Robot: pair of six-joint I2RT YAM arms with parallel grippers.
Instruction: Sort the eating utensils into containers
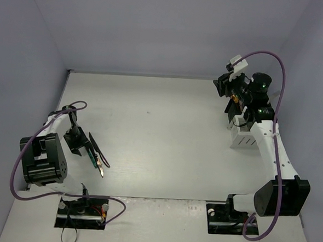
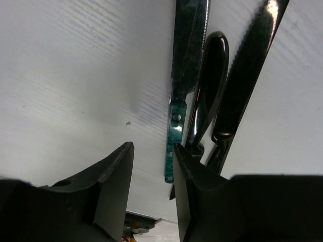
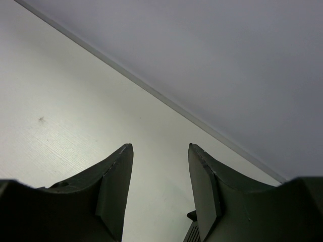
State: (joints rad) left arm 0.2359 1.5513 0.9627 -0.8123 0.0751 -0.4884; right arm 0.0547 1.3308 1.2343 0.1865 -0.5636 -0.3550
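Left tool (image 2: 152, 156) part-spread, pinching nothing, low just left of knives (image 2: 184, 75) on worktop (image 1: 166, 138), likely lining up a pick; right tool (image 3: 160, 151) spread, empty, parked by bins (image 1: 247, 138) far right.

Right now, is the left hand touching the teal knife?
Cannot tell. In the left wrist view the teal knife ends right beside one finger of the left hand, with no plain contact or gap.

Robot lab cell, not a home. Bare white table (image 1: 165, 148) boxed in by plain pale walls (image 1: 156, 27). Left arm (image 1: 44, 157) and right arm (image 1: 269, 155) on black base plates (image 1: 226, 221), loose purple cables (image 1: 282, 79).
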